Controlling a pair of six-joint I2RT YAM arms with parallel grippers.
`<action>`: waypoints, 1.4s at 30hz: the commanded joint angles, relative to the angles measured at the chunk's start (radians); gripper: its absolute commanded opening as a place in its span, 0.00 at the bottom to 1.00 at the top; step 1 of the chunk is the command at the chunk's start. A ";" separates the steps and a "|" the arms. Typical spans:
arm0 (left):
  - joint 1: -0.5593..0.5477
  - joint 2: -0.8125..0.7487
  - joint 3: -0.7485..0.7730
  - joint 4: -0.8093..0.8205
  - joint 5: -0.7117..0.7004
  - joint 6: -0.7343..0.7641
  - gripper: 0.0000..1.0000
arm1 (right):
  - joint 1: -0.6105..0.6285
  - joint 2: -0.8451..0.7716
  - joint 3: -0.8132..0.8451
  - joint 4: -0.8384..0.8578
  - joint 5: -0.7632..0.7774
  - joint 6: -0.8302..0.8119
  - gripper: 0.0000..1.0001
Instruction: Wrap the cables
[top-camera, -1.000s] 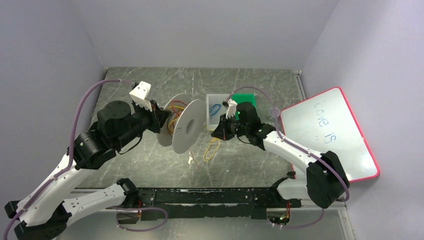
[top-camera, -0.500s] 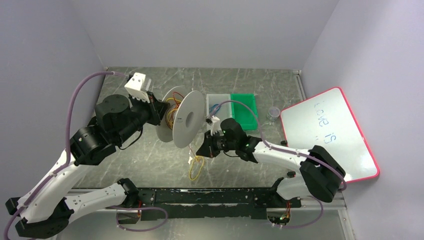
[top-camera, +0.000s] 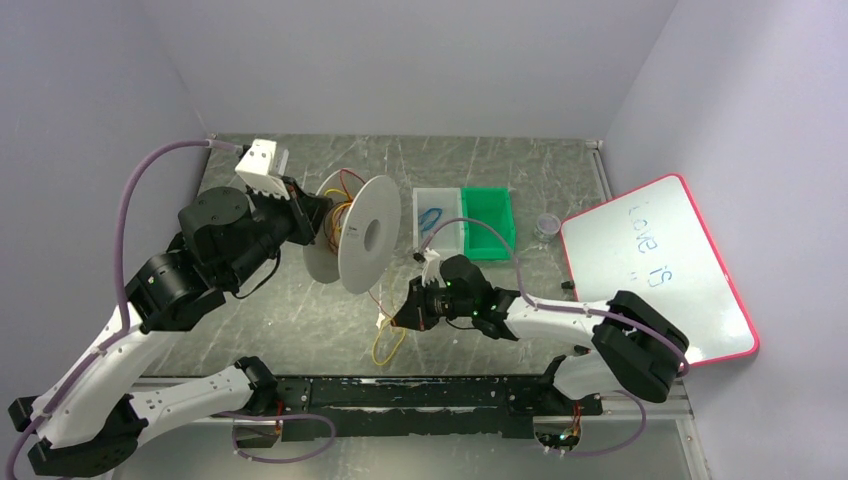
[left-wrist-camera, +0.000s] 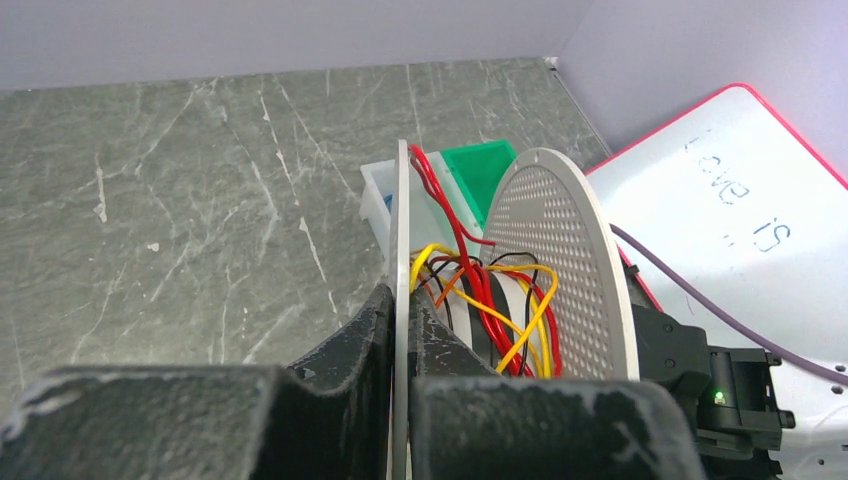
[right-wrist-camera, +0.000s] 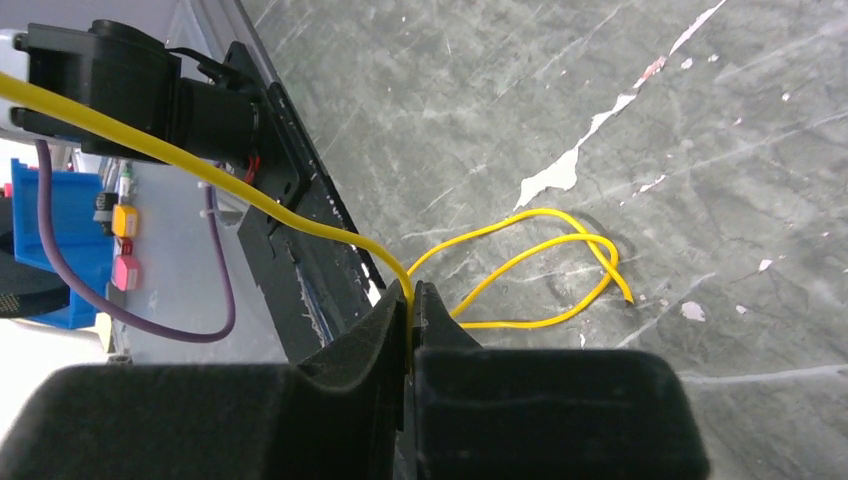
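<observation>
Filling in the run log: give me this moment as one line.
left fingers: shut on spool | right fingers: shut on yellow cable | spool: on edge, cables loosely wound | yellow cable tail: looped on table

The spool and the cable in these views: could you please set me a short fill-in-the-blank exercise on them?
1. The left gripper is shut on the edge of the white ____.
2. The right gripper pinches a thin cable whose colour is ____.
3. Next to the clear bin stands a second bin, coloured ____.

Missing words: spool; yellow; green.
</observation>
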 joint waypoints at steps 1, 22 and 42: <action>-0.005 -0.012 0.060 0.111 -0.047 -0.030 0.07 | 0.025 0.005 -0.041 0.042 0.030 0.036 0.04; -0.005 0.036 0.071 0.134 -0.118 -0.005 0.07 | 0.080 0.036 -0.066 0.044 0.049 0.057 0.05; -0.005 0.038 0.050 0.129 -0.158 0.004 0.07 | 0.080 -0.139 -0.004 -0.149 0.297 0.059 0.37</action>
